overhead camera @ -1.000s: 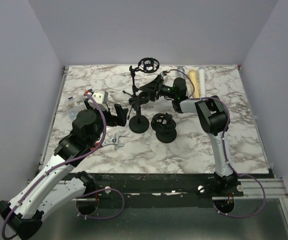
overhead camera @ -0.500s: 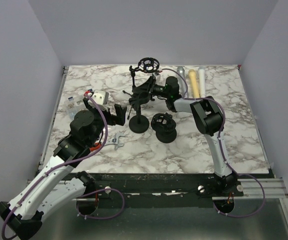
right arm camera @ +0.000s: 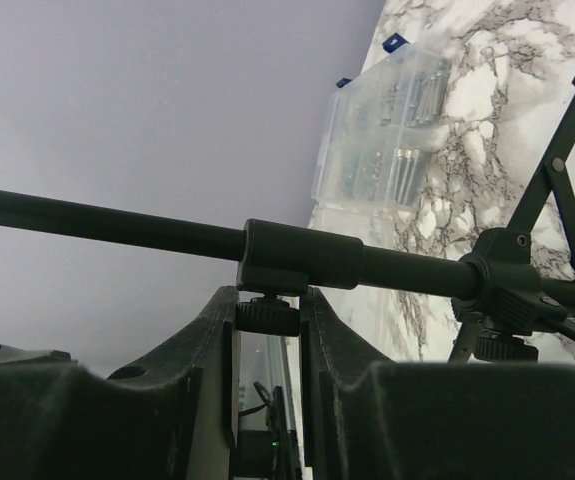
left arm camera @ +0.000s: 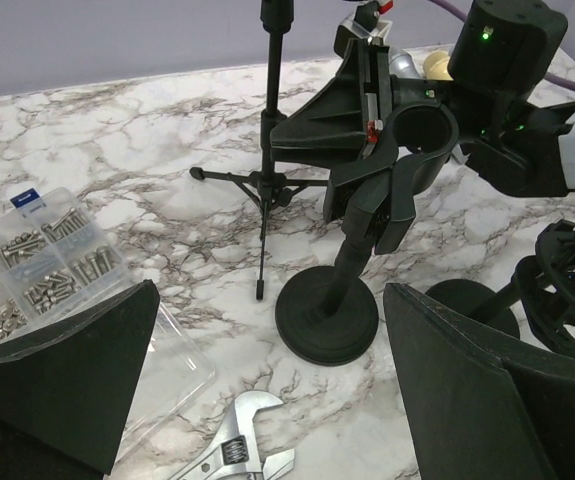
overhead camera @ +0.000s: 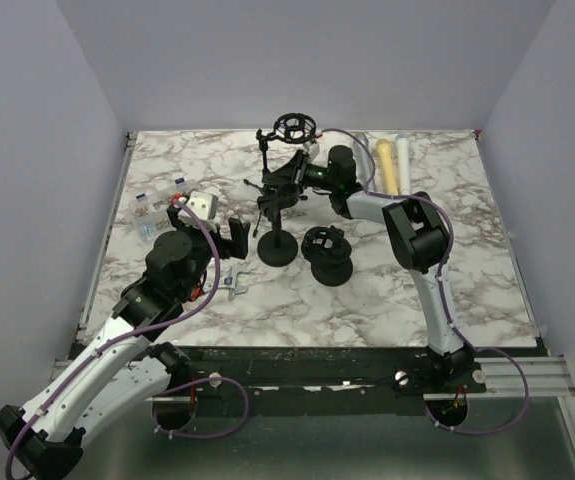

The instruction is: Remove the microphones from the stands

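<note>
Desk (overhead camera: 467,280): marbled; all items listed below are carried on it.
Tripod stand (left arm camera: 272,100): set upright at the back centre, with a ring mount (overhead camera: 293,124) at its top.
Knob (right arm camera: 267,317): fitted to the collar on the tripod stand's pole.
Right gripper (right arm camera: 267,300): extended to the tripod stand's pole. The jaws are closed on the knob, with one finger at each side of it.
Round-base stand (overhead camera: 277,248): stood upright just in front of the tripod stand. A clip (left arm camera: 407,150) is carried at its top, just beside the right gripper.
Microphone: cannot be picked out for certain in any view. A grey cylinder (left arm camera: 404,66) is partly seen behind the right gripper; whether it is the microphone cannot be told.
Left gripper (left arm camera: 270,300): held high over the desk and faced toward the round-base stand. The jaws are spread wide.
Second mount (overhead camera: 327,258): carried on its own round base, just right of the round-base stand.
Wrench (left arm camera: 232,455): laid flat on the desk under the left gripper.
Screw box (left arm camera: 37,255): clear and compartmented, placed at the left of the desk, near the left gripper.
Rolls (overhead camera: 392,165): one cream and one white, laid at the back right.
</note>
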Robot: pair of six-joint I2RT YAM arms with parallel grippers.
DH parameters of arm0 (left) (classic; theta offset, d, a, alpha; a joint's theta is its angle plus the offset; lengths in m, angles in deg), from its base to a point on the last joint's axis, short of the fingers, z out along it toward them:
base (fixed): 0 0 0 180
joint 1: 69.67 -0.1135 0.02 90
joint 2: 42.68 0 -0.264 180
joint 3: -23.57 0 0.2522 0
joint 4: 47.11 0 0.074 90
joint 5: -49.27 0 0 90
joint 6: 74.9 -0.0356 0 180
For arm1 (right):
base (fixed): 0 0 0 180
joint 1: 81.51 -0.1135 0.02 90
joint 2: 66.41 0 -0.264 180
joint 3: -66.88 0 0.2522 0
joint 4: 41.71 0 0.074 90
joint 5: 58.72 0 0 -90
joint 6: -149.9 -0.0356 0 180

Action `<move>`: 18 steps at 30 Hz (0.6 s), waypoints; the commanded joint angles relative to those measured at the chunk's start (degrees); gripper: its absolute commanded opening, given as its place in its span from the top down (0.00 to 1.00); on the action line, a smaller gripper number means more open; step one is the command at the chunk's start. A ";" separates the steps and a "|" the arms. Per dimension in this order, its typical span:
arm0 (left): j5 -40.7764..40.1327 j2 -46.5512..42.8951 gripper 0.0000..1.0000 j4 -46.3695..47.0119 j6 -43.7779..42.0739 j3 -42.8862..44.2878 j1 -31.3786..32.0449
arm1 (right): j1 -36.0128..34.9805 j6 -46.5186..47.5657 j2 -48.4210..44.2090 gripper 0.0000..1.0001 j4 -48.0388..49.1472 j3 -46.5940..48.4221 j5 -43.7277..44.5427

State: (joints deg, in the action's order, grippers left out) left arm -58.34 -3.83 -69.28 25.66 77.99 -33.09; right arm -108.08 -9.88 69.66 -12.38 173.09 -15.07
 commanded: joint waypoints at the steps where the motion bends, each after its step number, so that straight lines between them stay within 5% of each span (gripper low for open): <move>1: -1.69 -1.12 0.01 2.19 0.06 -0.72 -0.29 | 0.02 11.64 -2.75 0.97 -14.93 -1.77 6.62; 18: -1.16 -0.46 0.01 3.53 -0.99 -1.10 -0.37 | 0.09 37.55 -8.49 0.99 -39.31 -0.21 25.70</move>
State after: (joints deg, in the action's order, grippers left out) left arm -58.79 -4.53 -67.27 25.38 77.29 -33.18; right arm -108.97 16.48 59.91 -38.92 173.24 -0.45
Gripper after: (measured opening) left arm 0.982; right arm 0.299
